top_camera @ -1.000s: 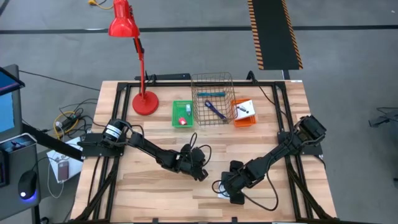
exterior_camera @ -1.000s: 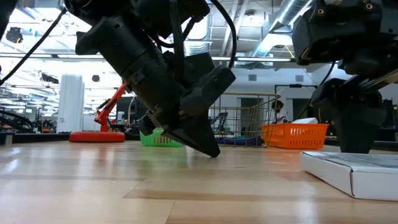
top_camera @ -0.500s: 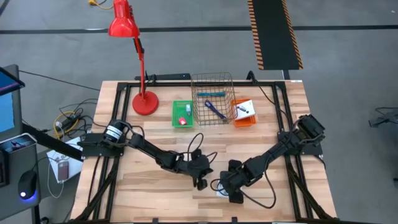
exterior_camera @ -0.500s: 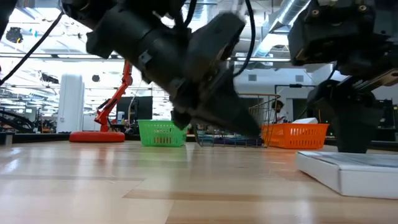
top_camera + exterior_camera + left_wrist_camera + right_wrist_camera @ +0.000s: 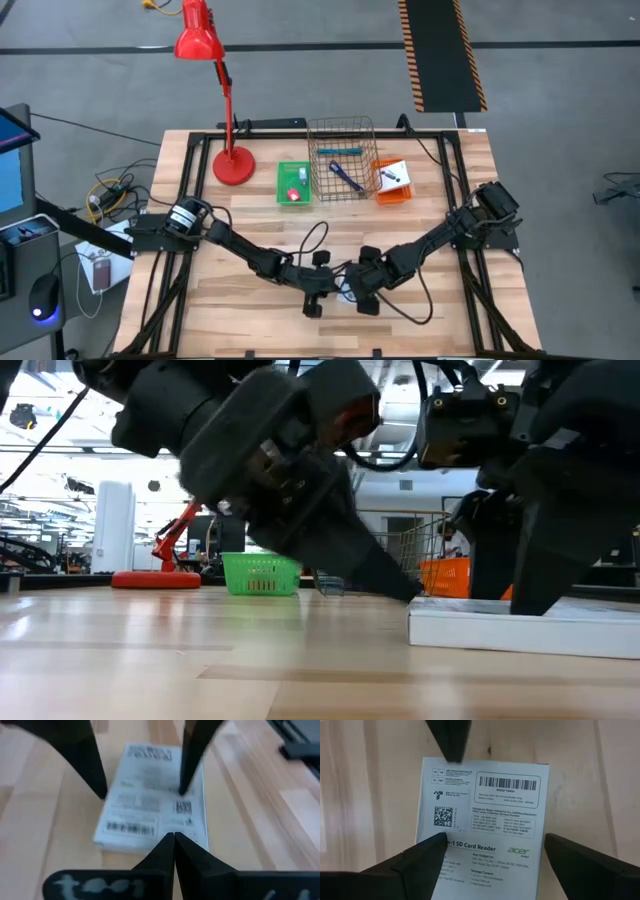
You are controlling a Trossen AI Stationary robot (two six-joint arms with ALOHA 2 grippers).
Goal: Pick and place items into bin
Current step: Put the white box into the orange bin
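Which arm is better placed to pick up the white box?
The right: its open end effector straddles the white box, while the left end effector is shut, touching the box's edge.

Bare wooden tabletop (image 5: 230, 300) lies open across the lower left and lower right of the high view. At lower centre, the left gripper (image 5: 312, 305) and right gripper (image 5: 364, 300) crowd a flat white printed box (image 5: 482, 825). Along the upper edge stand a red desk lamp (image 5: 232, 160), green plastic basket (image 5: 293, 183), wire basket (image 5: 342, 158) and orange basket (image 5: 392, 183), closing that side.
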